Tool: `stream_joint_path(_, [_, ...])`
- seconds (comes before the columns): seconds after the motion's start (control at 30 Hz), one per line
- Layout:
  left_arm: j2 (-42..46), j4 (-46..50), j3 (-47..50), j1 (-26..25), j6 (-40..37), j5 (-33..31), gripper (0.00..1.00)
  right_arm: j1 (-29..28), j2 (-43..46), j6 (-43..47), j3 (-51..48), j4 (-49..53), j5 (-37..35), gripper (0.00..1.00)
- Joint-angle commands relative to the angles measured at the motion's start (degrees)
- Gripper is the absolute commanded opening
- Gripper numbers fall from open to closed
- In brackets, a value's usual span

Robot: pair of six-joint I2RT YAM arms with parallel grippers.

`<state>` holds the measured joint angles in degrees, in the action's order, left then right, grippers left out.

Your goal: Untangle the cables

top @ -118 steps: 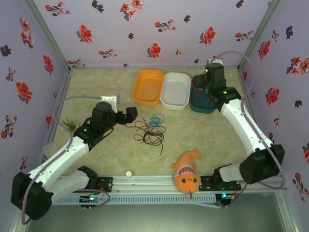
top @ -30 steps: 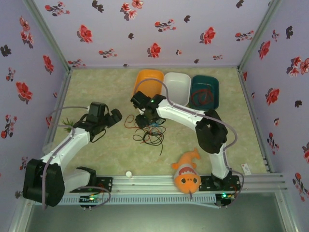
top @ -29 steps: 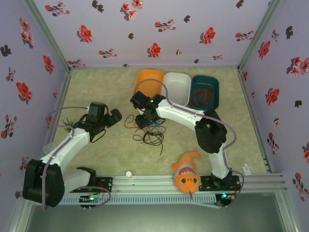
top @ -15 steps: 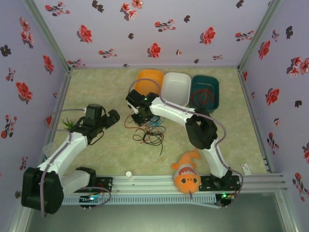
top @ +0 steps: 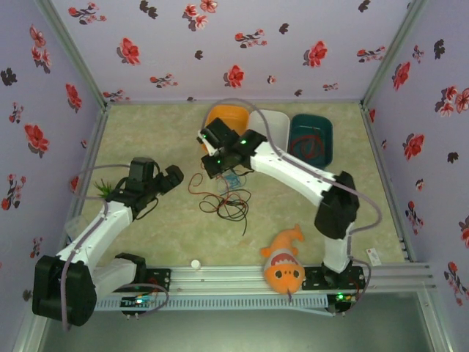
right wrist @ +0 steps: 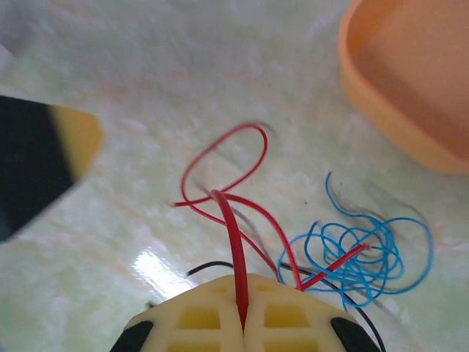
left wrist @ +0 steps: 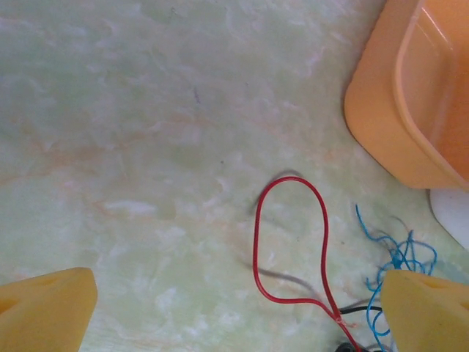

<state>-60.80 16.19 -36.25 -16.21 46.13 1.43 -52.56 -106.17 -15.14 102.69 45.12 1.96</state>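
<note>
A loose tangle of red, black and blue cables [top: 229, 196] lies mid-table. My right gripper [top: 214, 161] hovers over the tangle's back edge, shut on a red cable [right wrist: 233, 235] that rises from the table into its closed fingers [right wrist: 243, 295]. A blue coil [right wrist: 366, 253] and a black cable [right wrist: 212, 265] lie beneath it. My left gripper [top: 173, 176] is open just left of the tangle, its yellow fingertips [left wrist: 45, 308] wide apart with nothing between them. A red loop [left wrist: 289, 242] lies ahead of it, with blue cable [left wrist: 399, 249] beside. Another red cable [top: 311, 141] sits in the teal tray.
Orange tray [top: 222, 117], white tray [top: 272, 125] and teal tray [top: 328, 132] line the back. An orange fish toy [top: 284, 262] lies near the front edge, a small white piece [top: 196, 264] beside the rail, a green sprig [top: 105, 189] at the left.
My right gripper has come down and far left from the teal tray, and is drawing the red cable up from the tangle. The left arm has come down and shifted left.
</note>
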Motion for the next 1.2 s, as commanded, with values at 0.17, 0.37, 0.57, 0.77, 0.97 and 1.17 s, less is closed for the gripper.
stream_joint_path(0.17, [-0.3,-2.6,0.6,0.4,-2.1,3.3,1.00,0.0,10.8,-6.7,-4.4,-11.1,5.9,0.00])
stream_joint_path(0.37, [0.2,-2.9,0.1,0.3,-3.1,4.0,1.00,2.2,15.5,-14.4,-7.9,-19.3,14.9,0.00])
stream_joint_path(0.57, [2.1,-9.6,1.6,0.2,-5.7,10.1,0.94,6.8,18.6,-24.9,-15.9,-34.5,26.8,0.00])
stream_joint_path(0.77, [6.0,-22.6,6.2,0.1,-7.7,20.9,0.91,7.7,17.9,-25.2,-17.1,-36.0,28.9,0.00])
stream_joint_path(0.97, [5.1,-29.0,7.3,-2.0,-8.9,23.3,0.90,7.7,17.0,-28.0,-17.2,-40.0,32.1,0.00])
stream_joint_path(1.17, [-1.1,-34.6,6.7,-3.0,-5.9,22.9,0.90,7.6,16.3,-31.4,-19.0,-45.1,35.2,0.00])
